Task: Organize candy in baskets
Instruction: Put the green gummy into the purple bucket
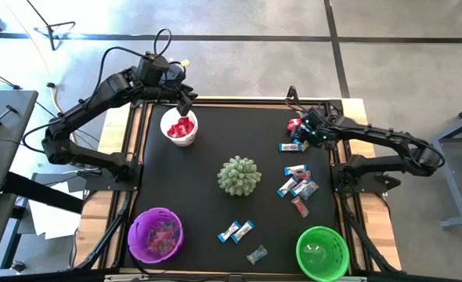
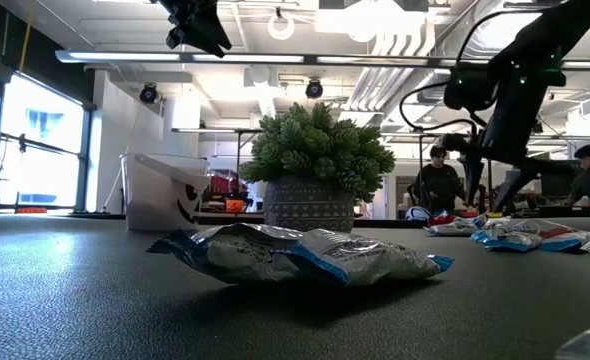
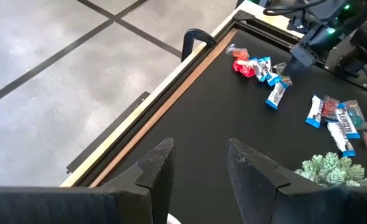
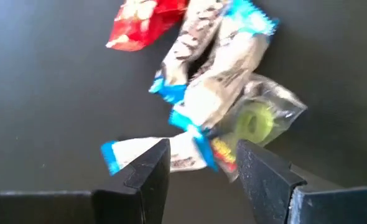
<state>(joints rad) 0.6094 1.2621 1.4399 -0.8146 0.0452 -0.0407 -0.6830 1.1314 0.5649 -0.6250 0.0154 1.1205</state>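
Observation:
Wrapped candy lies loose on the black mat: a far-right pile (image 1: 296, 130), a group (image 1: 296, 186) right of the spiky ball, and pieces (image 1: 236, 230) near the front. The white basket (image 1: 179, 128) holds red candy; the purple basket (image 1: 155, 234) and the green basket (image 1: 322, 252) stand at the front. My right gripper (image 4: 202, 163) is open and points steeply down over the far-right pile, its fingers on either side of a blue-and-silver piece (image 4: 185, 151); I see no touch. My left gripper (image 3: 199, 165) is open and empty, raised above the white basket's far side (image 1: 186, 102).
A spiky pale-green ball (image 1: 239, 175) sits mid-table between the baskets and the candy. A wooden rim (image 3: 171, 99) borders the mat. In the right wrist view a red wrapper (image 4: 147, 18) and a clear wrapper with a green ring (image 4: 256, 119) lie next to the blue-and-silver ones.

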